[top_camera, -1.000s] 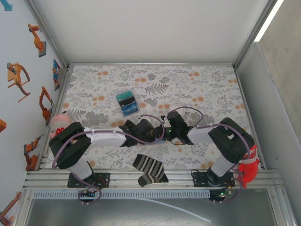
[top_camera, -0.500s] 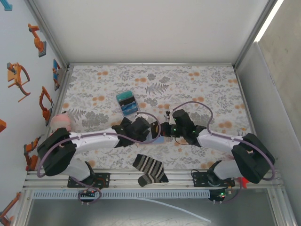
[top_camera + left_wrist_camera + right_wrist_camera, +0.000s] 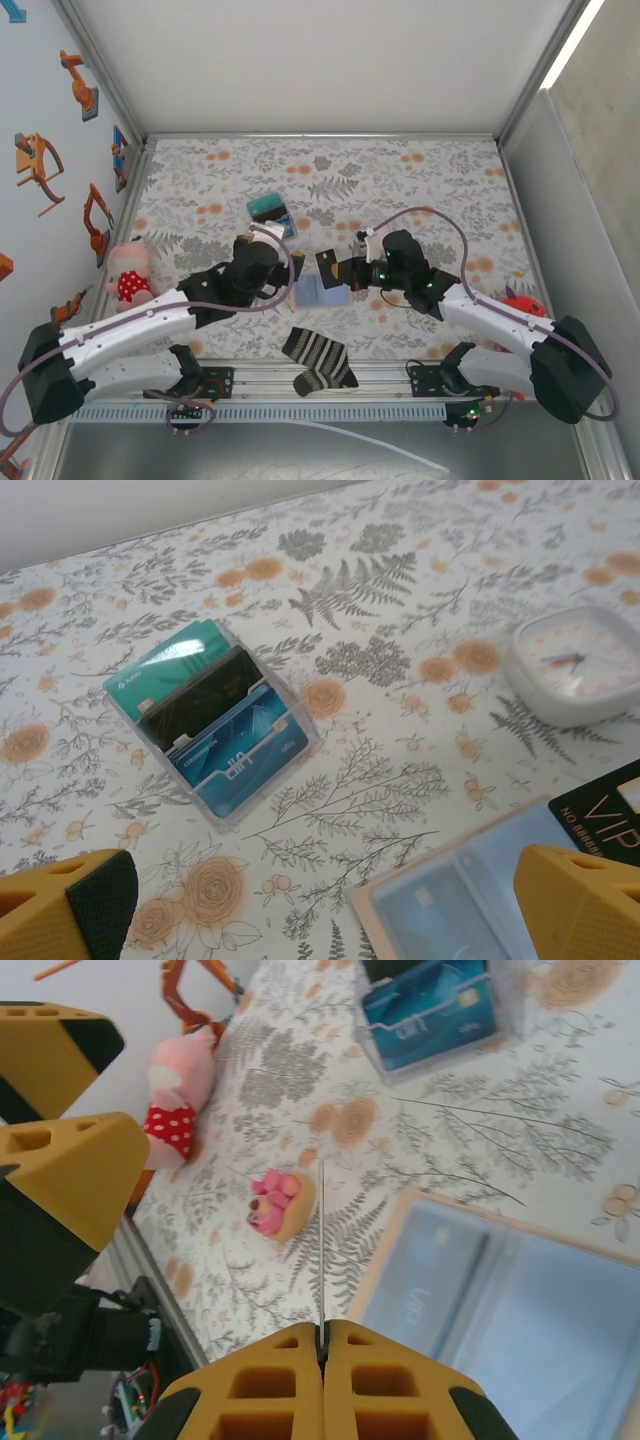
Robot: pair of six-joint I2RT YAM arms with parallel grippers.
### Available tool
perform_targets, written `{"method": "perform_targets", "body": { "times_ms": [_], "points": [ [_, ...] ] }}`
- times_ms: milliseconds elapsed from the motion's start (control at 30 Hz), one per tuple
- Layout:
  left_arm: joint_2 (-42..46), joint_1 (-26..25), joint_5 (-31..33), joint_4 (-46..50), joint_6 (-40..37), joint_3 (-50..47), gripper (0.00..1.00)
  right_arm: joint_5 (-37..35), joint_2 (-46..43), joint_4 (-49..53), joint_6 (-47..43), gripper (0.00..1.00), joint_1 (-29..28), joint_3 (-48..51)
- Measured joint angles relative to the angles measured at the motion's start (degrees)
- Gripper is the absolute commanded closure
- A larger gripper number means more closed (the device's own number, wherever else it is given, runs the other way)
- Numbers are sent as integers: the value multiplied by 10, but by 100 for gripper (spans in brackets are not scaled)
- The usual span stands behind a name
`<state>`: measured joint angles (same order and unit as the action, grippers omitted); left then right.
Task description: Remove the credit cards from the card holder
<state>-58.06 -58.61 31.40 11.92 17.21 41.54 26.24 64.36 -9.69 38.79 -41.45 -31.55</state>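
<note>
Top external: card holder (image 3: pixel 322 292) lies open between my two arms.
Right gripper (image 3: pixel 340 270): clenched on a dark card (image 3: pixel 326 265), edge-on over the holder's far edge.
Left gripper (image 3: pixel 325 880): released, hanging left of the holder.
Remaining credit card (image 3: pixel 435 920): in the holder's left panel, likely my left jaws' reach.

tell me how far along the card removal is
Done: the card holder lies open. In hand: the right gripper is shut on a dark card, out of the holder. To do: a pale card sits in its pocket; the left gripper is open.
</note>
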Motion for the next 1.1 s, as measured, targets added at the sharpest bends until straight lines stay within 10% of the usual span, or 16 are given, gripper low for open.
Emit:
{"method": "perform_targets", "body": {
  "times_ms": [533,1100],
  "points": [
    [70,83,-306,33,-142,41,3,119,27,220,-231,100,-13,-170],
    [-41,88,-573,75,-214,82,58,195,53,424,-424,100,-14,-247]
  ]
}}
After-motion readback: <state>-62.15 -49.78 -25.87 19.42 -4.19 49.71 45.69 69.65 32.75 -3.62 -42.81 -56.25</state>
